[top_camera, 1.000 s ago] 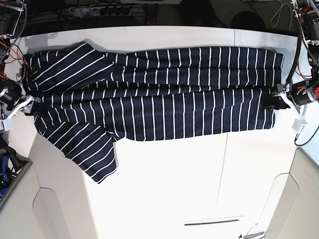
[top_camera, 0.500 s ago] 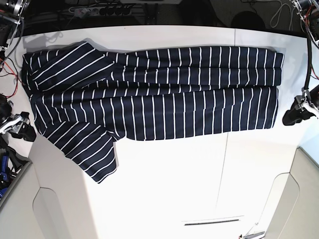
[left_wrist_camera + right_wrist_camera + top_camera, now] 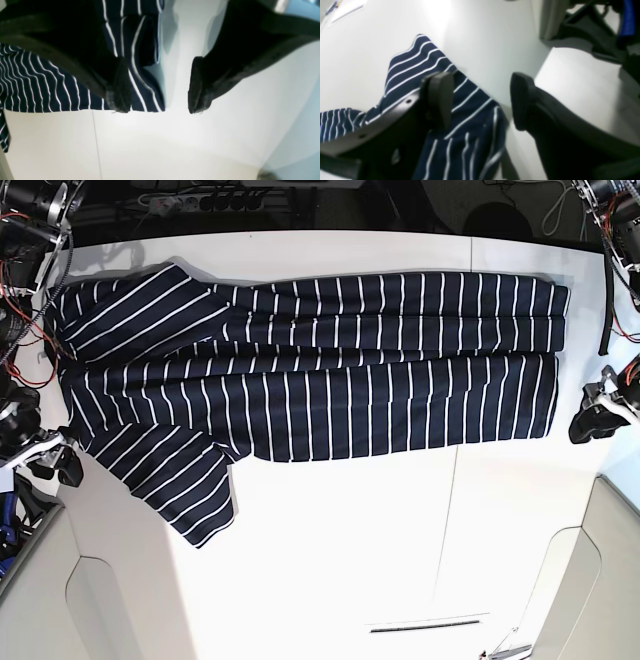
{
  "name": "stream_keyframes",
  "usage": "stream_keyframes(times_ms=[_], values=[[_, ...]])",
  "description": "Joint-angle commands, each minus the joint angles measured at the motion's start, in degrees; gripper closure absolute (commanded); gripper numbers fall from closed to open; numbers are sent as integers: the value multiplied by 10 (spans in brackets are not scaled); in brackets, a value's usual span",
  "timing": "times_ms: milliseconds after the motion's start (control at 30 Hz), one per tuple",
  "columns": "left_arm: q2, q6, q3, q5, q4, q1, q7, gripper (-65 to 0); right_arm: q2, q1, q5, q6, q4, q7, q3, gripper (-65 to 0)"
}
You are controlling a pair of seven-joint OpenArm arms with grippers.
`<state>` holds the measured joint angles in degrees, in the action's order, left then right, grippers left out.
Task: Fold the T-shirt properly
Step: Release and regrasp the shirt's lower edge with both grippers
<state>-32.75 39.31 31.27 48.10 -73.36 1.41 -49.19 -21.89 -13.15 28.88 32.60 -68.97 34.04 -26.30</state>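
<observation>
The T-shirt (image 3: 320, 370), dark navy with thin white stripes, lies flat across the white table, folded lengthwise, with one sleeve (image 3: 185, 480) sticking out toward the near edge. In the base view my left gripper (image 3: 587, 422) hovers just off the shirt's right hem. In the left wrist view it (image 3: 157, 110) is open, with the shirt's corner (image 3: 145, 97) lying on the table below the gap, ungripped. My right gripper (image 3: 52, 462) is beside the shirt's left edge. In the right wrist view it (image 3: 480, 100) stands open above striped fabric (image 3: 467, 120), holding nothing.
The white table (image 3: 400, 530) has a seam running front to back and cut-out corners at its near side. Dark frame parts and a blue piece (image 3: 625, 17) sit beyond the table's side.
My left gripper has opened, let go of the right hem and drawn away from the shirt. My right gripper has moved off the left edge toward the near side. The shirt lies still.
</observation>
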Motion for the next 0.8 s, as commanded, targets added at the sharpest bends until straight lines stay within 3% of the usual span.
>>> stream_keyframes(times_ms=[0,133,333,567,767], values=[[-14,7,-8,6,-7,9,12,-391,-11,-18,9,2,3,-21,-4,-360],[-14,6,-60,-18,-5,17,21,-391,-11,-44,4,2,65,-32,-4,-360],[-14,-23,-119,-70,38,59,40,-391,-11,-76,3,2,155,-58,-4,-361],[-14,-27,-129,-102,150,127,44,-391,-11,-81,-6,3,195,-61,-3,-360],[-14,-26,-129,-110,195,136,42,-391,-11,-81,-6,4,195,-72,-3,-360]])
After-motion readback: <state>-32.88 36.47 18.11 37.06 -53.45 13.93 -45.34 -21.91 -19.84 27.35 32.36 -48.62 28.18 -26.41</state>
